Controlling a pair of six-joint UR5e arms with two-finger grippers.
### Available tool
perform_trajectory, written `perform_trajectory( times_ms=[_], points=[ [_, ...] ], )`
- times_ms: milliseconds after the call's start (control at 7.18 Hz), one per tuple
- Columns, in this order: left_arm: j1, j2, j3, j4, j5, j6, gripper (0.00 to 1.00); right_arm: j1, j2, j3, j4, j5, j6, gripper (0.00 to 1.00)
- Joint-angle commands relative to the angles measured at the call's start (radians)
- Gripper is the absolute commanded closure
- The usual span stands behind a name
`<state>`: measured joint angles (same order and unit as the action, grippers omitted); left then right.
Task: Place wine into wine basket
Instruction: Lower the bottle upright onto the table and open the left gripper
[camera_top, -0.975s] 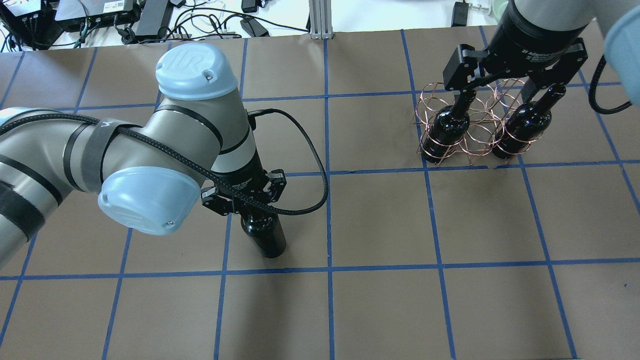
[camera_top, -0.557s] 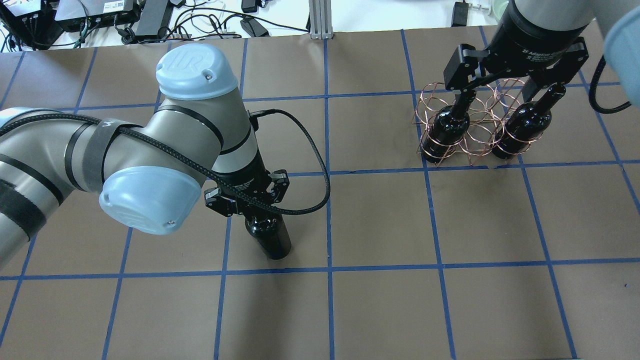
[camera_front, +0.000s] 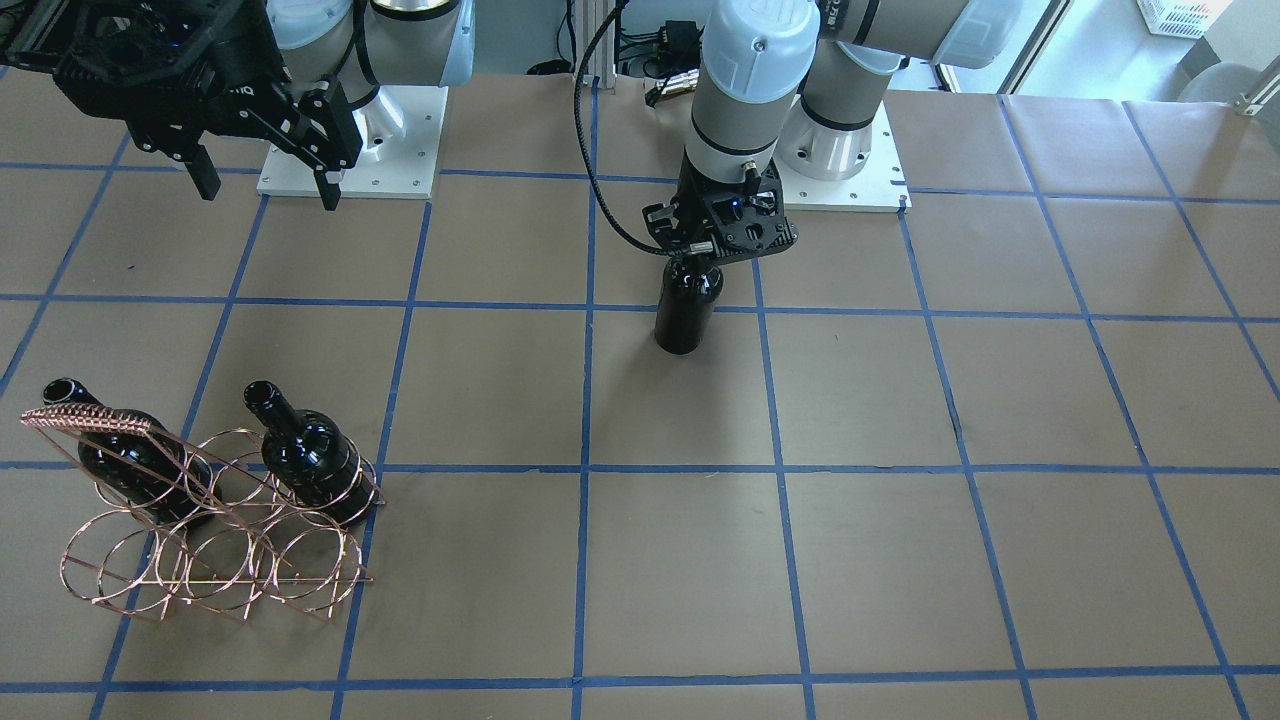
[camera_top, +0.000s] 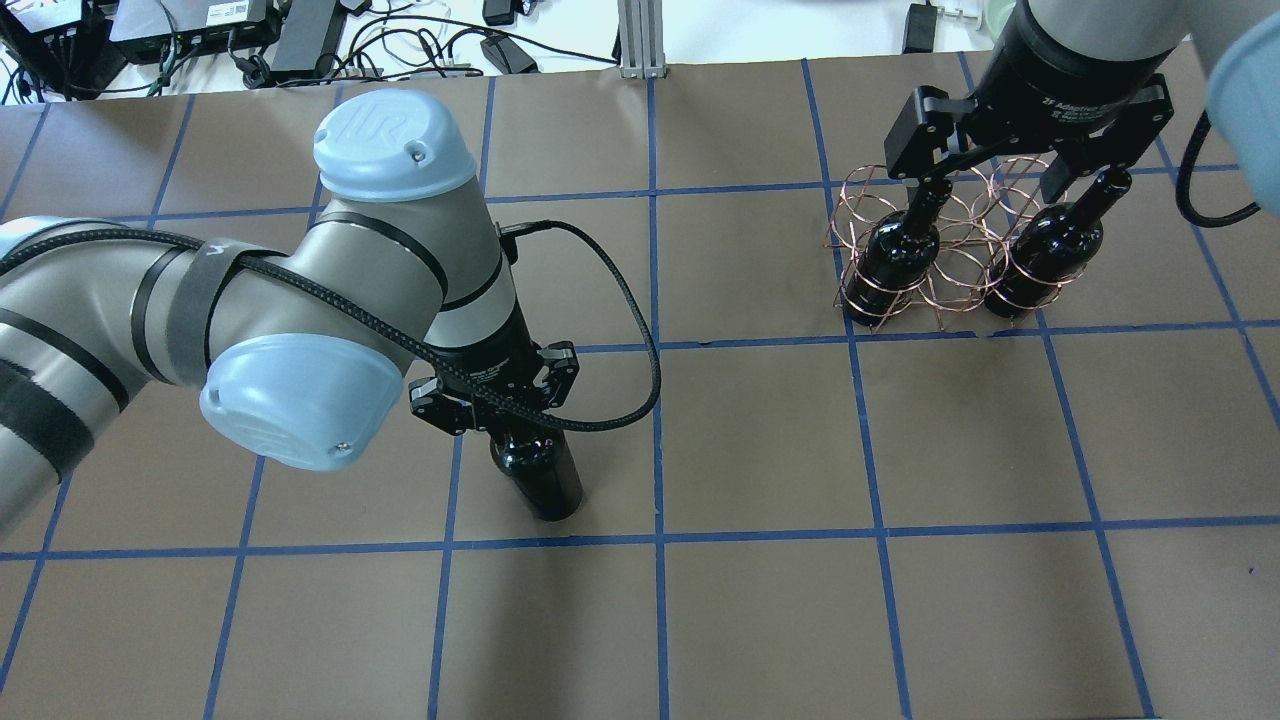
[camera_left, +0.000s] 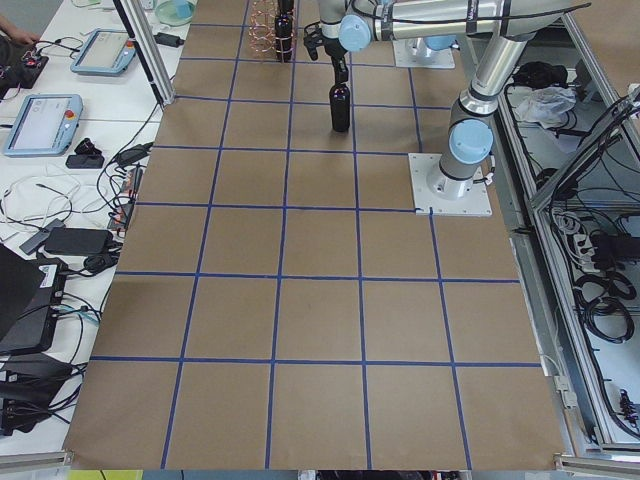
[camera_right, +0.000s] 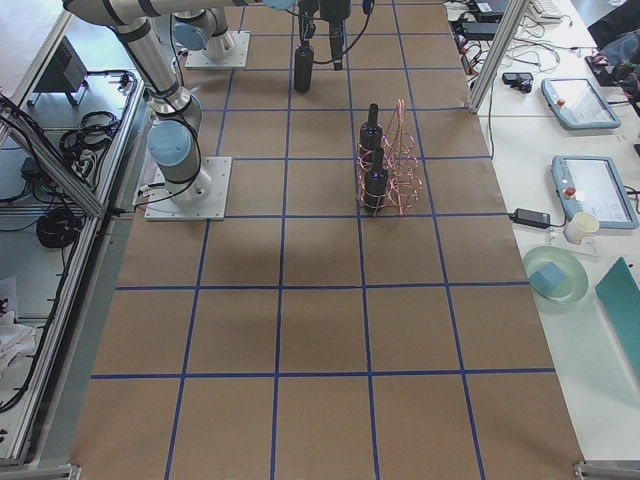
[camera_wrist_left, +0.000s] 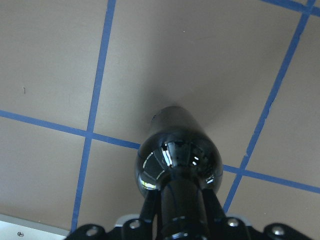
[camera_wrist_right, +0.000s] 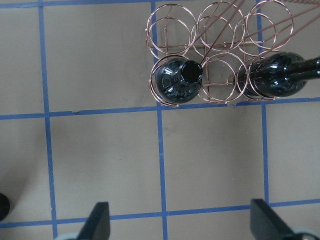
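Note:
A glossy black wine bottle (camera_top: 540, 475) is upright left of the table's centre, and I cannot tell whether its base touches the table. My left gripper (camera_top: 495, 395) is shut on its neck from above. The bottle also shows in the left wrist view (camera_wrist_left: 177, 160) and the front view (camera_front: 688, 305). The copper wire wine basket (camera_top: 950, 262) stands at the far right and holds two other black bottles (camera_top: 895, 255) (camera_top: 1050, 248) in its outer rings. Its middle ring is empty. My right gripper (camera_top: 990, 185) hangs open above the basket, holding nothing.
Brown paper with a blue tape grid (camera_top: 760, 440) covers the table. Cables and electronics (camera_top: 300, 40) lie beyond the far edge. The robot's base plates (camera_front: 350, 140) sit at the near side. The basket's lower front row of rings (camera_front: 200, 570) holds nothing.
My left gripper has shifted slightly to the right with the bottle in it. The right gripper has barely moved and stays open over the basket.

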<state>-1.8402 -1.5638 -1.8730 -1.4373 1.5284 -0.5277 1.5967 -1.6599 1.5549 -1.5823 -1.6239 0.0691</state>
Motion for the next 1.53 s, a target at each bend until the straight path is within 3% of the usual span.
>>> perform_trajectory(
  times_ms=[0,278,418,835,975,1114,1392],
  points=[
    [-0.002,-0.001,-0.002,0.000,-0.002,0.000,1.00,0.003,-0.001,0.001,-0.002,0.001,0.041,0.00],
    [-0.002,-0.002,0.009,0.002,0.004,0.003,0.13,0.006,-0.003,0.002,0.002,-0.002,0.115,0.00],
    [-0.002,-0.002,0.011,0.000,0.006,0.002,0.01,0.003,-0.001,0.001,0.002,-0.005,0.112,0.00],
    [0.006,-0.001,0.032,0.002,0.010,0.011,0.00,0.006,-0.011,-0.006,-0.001,-0.002,0.126,0.00],
    [0.013,0.001,0.072,0.002,0.015,0.084,0.00,0.006,-0.011,-0.006,-0.001,-0.002,0.126,0.00],
    [0.041,0.001,0.134,-0.050,0.092,0.153,0.00,0.006,-0.011,-0.007,-0.002,-0.001,0.126,0.00],
    [0.152,0.001,0.234,-0.092,0.095,0.234,0.00,0.019,-0.003,-0.025,0.001,0.004,0.115,0.00]
  ],
)
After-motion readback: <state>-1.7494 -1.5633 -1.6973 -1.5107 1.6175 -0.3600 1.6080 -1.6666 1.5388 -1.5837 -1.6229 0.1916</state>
